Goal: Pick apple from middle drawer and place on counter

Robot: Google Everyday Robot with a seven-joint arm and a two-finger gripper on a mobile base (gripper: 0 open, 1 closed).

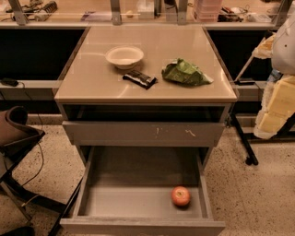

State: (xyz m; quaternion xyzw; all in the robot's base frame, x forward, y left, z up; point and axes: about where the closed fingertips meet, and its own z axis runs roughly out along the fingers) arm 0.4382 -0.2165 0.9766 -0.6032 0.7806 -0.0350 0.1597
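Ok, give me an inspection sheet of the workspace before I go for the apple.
Surface: counter, glossy beige, partly occupied.
Job's things: apple lies front right in the middle drawer, which is pulled open.
Clutter: white bowl, dark snack bar and green foil bag, all on the counter.
Grippers: pincer in view at the right edge.
Cables: dark cable running down to the floor on the left.
Surroundings: chair on the left, cluttered bench behind, scratched drawer front above the open drawer.

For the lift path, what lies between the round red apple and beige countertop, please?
Camera view: a scratched grey metal drawer front; the tool is in view at the right edge.
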